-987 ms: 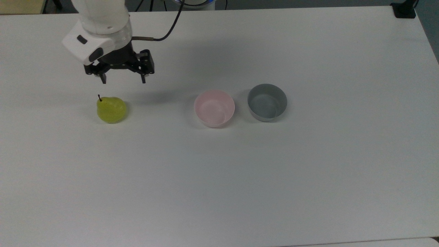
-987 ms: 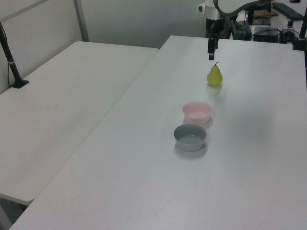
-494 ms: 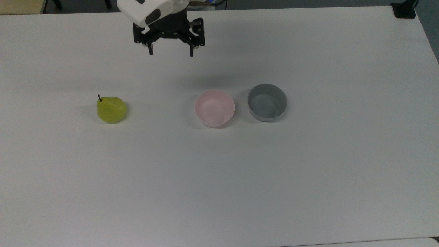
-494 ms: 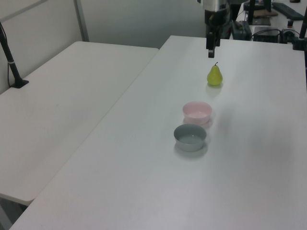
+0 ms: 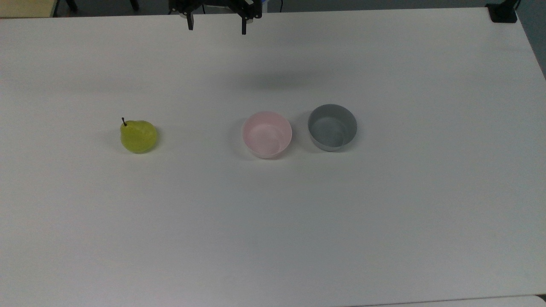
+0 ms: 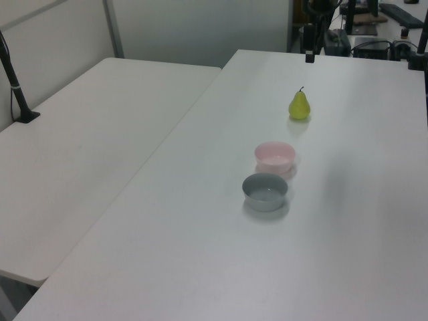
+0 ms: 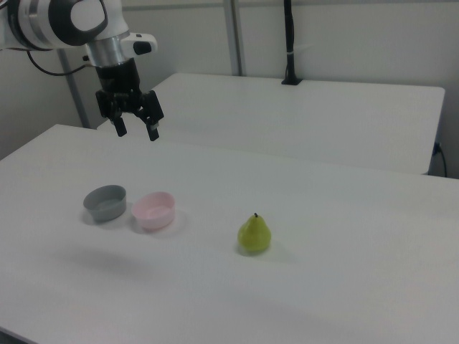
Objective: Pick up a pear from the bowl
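Observation:
The yellow-green pear [image 5: 138, 136] stands upright on the white table, well to the top view's left of the pale pink bowl [image 5: 267, 134]; it also shows as pear [image 6: 299, 105] and pear [image 7: 254, 234]. The pink bowl [image 7: 154, 210] [image 6: 274, 156] has nothing in it. My gripper [image 5: 216, 24] hangs open and empty at the far edge of the table, high above it, its two black fingers spread apart. In the right view the gripper [image 7: 137, 131] hovers well above the bowls.
A grey bowl [image 5: 332, 127] sits right beside the pink one, also with nothing inside. A second white table [image 6: 80, 147] stands alongside. A black post base [image 5: 502, 12] sits at the table's far right corner in the top view.
The open gripper has risen and swung away from above the pear toward the table's far edge, rightward in the top view. Pear and bowls have not moved.

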Available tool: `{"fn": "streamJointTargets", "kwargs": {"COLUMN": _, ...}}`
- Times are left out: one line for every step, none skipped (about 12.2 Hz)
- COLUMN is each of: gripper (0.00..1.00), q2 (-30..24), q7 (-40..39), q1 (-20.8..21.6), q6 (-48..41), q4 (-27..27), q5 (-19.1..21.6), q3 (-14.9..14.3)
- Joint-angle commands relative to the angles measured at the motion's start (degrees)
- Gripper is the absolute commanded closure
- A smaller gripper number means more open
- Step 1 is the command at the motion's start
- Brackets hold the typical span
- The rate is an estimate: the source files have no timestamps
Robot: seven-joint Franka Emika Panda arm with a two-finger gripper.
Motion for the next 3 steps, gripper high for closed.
{"fn": "streamJointTargets", "kwargs": {"gripper": 0.0, "q2": -0.68, "q7": 0.75, "q1": 0.32, "q6": -0.01, "q4": -0.85, "q5": 0.32, "q3": -0.5}}
{"fn": "streamJointTargets", "kwargs": {"gripper": 0.0, "q2": -0.68, "q7": 0.75, "q1": 0.24, "q6": -0.01, "q4": -0.85, "q5": 0.32, "q3": -0.5}}
{"fn": "streamJointTargets", "kwargs": {"gripper": 0.0, "q2": -0.68, "q7": 0.75, "q1": 0.15, "q6": 0.08, "q4": -0.85, "q5": 0.41, "q3": -0.5}}
